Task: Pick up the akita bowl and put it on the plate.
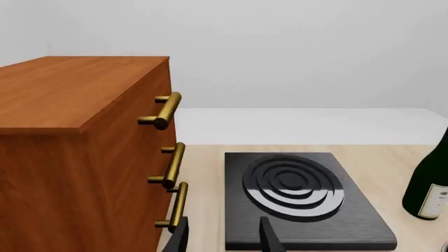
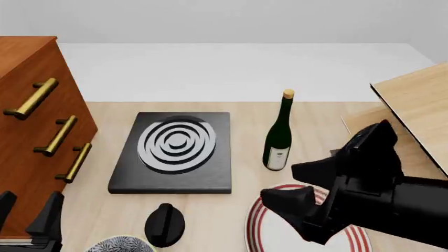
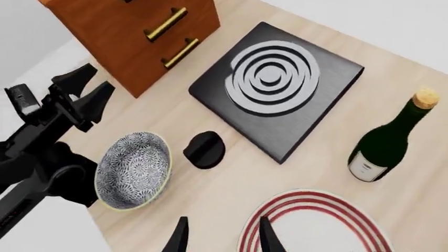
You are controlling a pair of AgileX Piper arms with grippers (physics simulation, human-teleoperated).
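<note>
Counter [image 2: 315, 121]: a pale wood surface by which everything is carried; the cabinet [image 2: 28, 105] and the stove [image 2: 175, 149] are stood well beyond both sets of fingers.

Plate [image 3: 315, 223]: red-ringed, laid flat just beside and under the tips of the right fingers [image 3: 267, 236]; in the front view it is largely covered by the right arm.

Akita bowl [image 3: 134, 169]: stood upright and empty near the counter's near edge, between the two arms; the bowl is round, so no long axis is offered and any point of the rim can be taken.

Deciding relation: the bowl is judged to lie just beside the left gripper [image 2: 28, 212], a little to its inner side and nearer the base, while the right gripper [image 3: 220, 236] is held well apart from it, with the black knob [image 3: 204, 149] between. The left arm is therefore judged the nearer.

Left fingers: seen spread, with nothing between them.

Right fingers: seen spread, with nothing between them, hung over the plate's edge.

Bottle [image 2: 278, 134]: stood upright beyond the plate, apart from both fingers.
</note>
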